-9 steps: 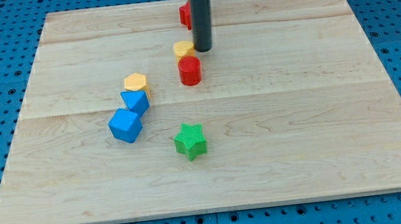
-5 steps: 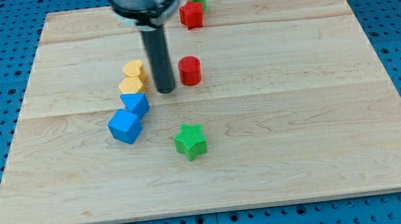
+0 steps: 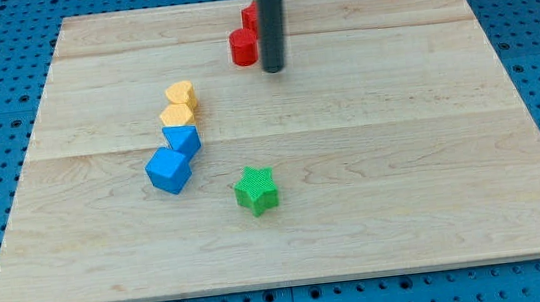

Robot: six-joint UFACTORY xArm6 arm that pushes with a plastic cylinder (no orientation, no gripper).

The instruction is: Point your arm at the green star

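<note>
The green star (image 3: 256, 191) lies on the wooden board (image 3: 401, 157), below the middle. My tip (image 3: 274, 69) rests on the board near the view's top, far above the star. A red cylinder (image 3: 243, 47) sits just left of the rod, close to it. A second red block (image 3: 249, 17) shows partly behind the rod.
Two yellow blocks (image 3: 180, 103) lie in a column at the view's left of centre, with a blue block (image 3: 182, 138) and a blue cube (image 3: 168, 170) right below them. Blue pegboard surrounds the board.
My tip went down-left beside the yellow blocks, then back up to the view's top. A yellow block moved left to join the other. The red cylinder moved up beside the rod.
</note>
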